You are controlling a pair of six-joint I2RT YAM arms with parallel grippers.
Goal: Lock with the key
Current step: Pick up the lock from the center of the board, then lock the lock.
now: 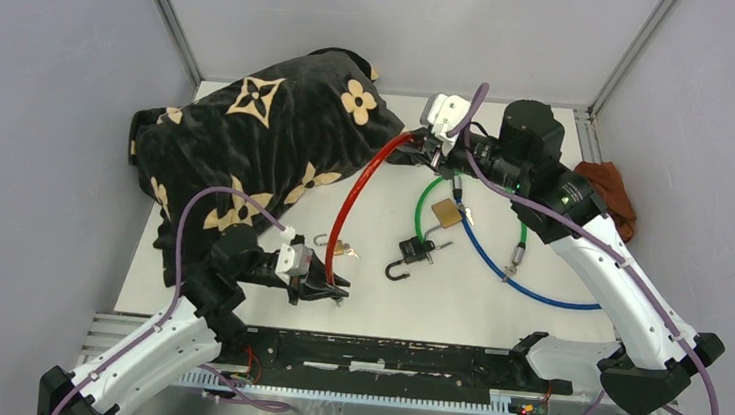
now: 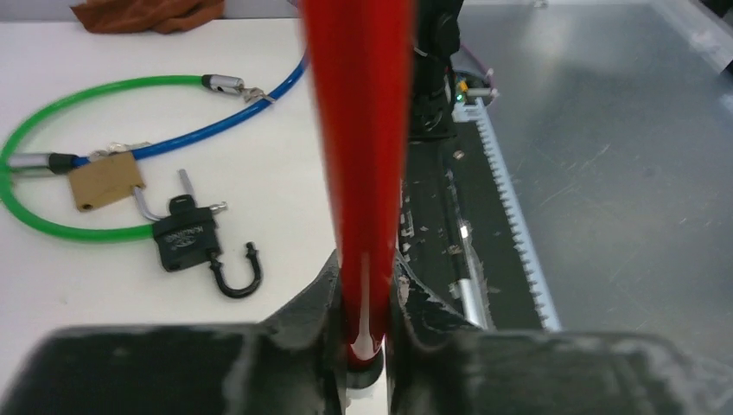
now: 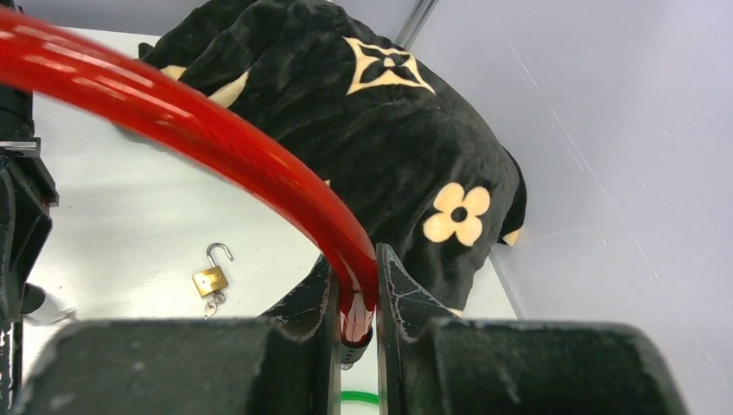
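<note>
A red cable (image 1: 355, 191) arcs between my two grippers. My left gripper (image 1: 328, 289) is shut on its near end, seen in the left wrist view (image 2: 367, 268) clamping the red cable (image 2: 359, 130). My right gripper (image 1: 427, 150) is shut on its far end, with the red cable (image 3: 216, 130) between its jaws (image 3: 354, 277). A small brass padlock (image 1: 337, 248) with open shackle and keys lies under the arc; it also shows in the right wrist view (image 3: 210, 278). A black padlock (image 1: 410, 253), open with a key on it, lies mid-table (image 2: 186, 240).
A larger brass padlock (image 1: 446, 212) lies open by a green cable (image 1: 422, 200) and a blue cable (image 1: 527, 285). A black blanket with beige flowers (image 1: 248, 147) covers the back left. A brown cloth (image 1: 614, 189) lies at the right wall. A black rail (image 1: 381, 354) runs along the near edge.
</note>
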